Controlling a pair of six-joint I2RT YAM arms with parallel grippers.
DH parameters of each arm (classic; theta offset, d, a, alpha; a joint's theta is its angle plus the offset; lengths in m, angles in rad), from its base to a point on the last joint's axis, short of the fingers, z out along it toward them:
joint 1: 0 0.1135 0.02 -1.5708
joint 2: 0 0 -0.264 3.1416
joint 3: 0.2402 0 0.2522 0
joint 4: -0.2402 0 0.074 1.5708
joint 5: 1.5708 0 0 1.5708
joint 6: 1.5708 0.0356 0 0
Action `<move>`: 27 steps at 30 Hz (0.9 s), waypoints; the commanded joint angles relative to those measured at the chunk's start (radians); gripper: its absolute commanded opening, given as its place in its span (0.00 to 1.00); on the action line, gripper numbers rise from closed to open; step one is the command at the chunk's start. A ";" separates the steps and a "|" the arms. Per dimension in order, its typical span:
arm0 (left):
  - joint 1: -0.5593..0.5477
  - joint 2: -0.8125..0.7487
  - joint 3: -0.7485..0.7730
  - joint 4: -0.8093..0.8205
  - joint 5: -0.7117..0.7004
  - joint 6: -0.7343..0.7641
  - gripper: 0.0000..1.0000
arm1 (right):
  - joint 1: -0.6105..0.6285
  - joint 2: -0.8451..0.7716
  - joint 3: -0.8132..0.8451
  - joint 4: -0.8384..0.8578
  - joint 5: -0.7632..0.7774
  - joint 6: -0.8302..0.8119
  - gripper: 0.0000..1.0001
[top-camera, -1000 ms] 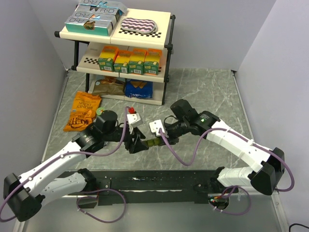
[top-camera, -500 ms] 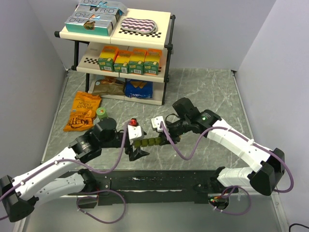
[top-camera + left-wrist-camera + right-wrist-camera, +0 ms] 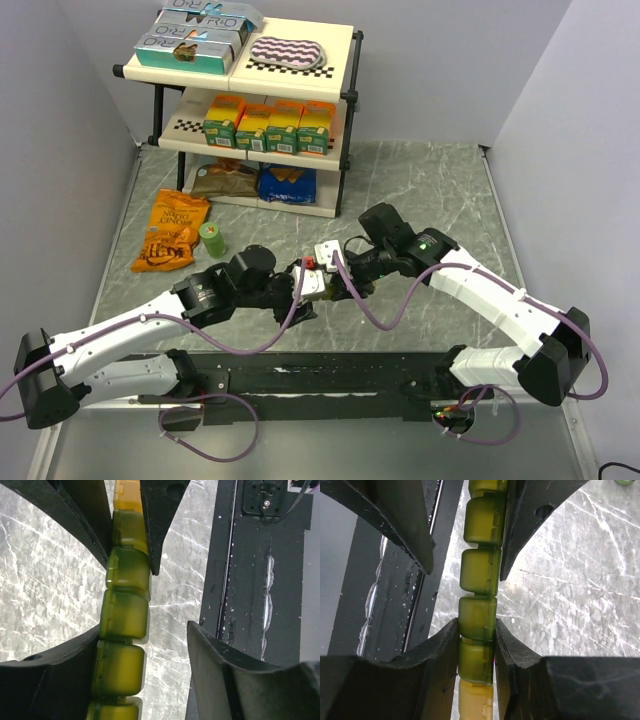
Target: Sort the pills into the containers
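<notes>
Your left gripper (image 3: 145, 630) stands with its jaws apart around the containers (image 3: 125, 615). In its own wrist view one finger (image 3: 60, 680) lies against the strip's side, while the other stands off with bare table showing in the gap. Nothing is clamped there.

Just beyond it along the strip, your right gripper (image 3: 476, 625) is closed on the containers, both pads pressed to opposite sides of one green compartment.

From above, the two grippers meet nose to nose over the marble table (image 3: 430, 190), just ahead of the black base rail (image 3: 300, 375). The strip is almost wholly hidden between them, but it hangs free above the table.

Every lid you can see looks shut, and no pill shows in any view. I judge you are early in the task, with the strip being steadied so a lid can be opened and no sorting done yet.

The next move calls for a firm right-hand clamp while you bring a left fingertip under a lid's small edge tab and lever it up. Go slowly, because the narrow strip could twist in a single grip.

Farther back, the green bottle (image 3: 211, 237) stands beside the orange snack bag (image 3: 172, 230), well apart from the grippers. The three-tier shelf (image 3: 340, 60) with its cartons (image 3: 270, 125) closes the scene.
</notes>
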 commanded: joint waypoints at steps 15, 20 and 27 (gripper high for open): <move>-0.005 -0.086 -0.015 0.107 -0.125 -0.066 0.90 | 0.002 -0.050 -0.015 0.024 -0.059 0.006 0.00; -0.007 -0.136 -0.024 0.095 -0.109 -0.046 0.93 | 0.001 -0.050 -0.012 0.021 -0.064 0.006 0.00; -0.007 -0.024 0.043 -0.020 -0.050 -0.015 0.70 | -0.001 -0.047 -0.006 0.018 -0.074 0.006 0.00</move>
